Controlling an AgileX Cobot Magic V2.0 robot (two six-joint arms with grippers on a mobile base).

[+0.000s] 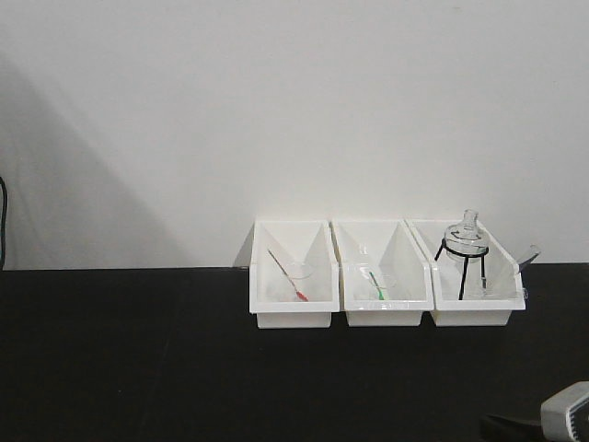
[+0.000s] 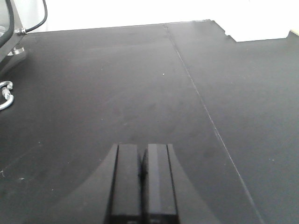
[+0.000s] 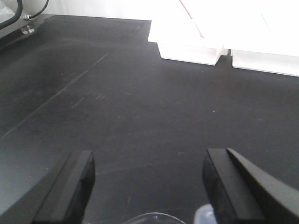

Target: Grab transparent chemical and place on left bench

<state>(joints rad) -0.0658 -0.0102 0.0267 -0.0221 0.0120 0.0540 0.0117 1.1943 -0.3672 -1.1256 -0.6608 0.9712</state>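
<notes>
A curved clear glass rim point(image 3: 152, 218) shows at the very bottom of the right wrist view, with a translucent rounded piece point(image 3: 203, 216) beside it. It looks like the transparent chemical beaker, mostly cut off by the frame. My right gripper point(image 3: 148, 161) stands wide open around it, low over the black bench, its fingers apart from the glass. My left gripper point(image 2: 142, 148) is shut on nothing above bare bench. Only a grey and black part of my right arm point(image 1: 563, 414) shows in the front view, at the bottom right corner.
Three white bins stand in a row against the back wall. The left bin point(image 1: 291, 313) holds a beaker with a red dropper point(image 1: 287, 276), the middle bin point(image 1: 386, 315) one with a green dropper point(image 1: 375, 285). A black tripod point(image 1: 465, 262) with a glass flask and faint glassware stands in the right bin.
</notes>
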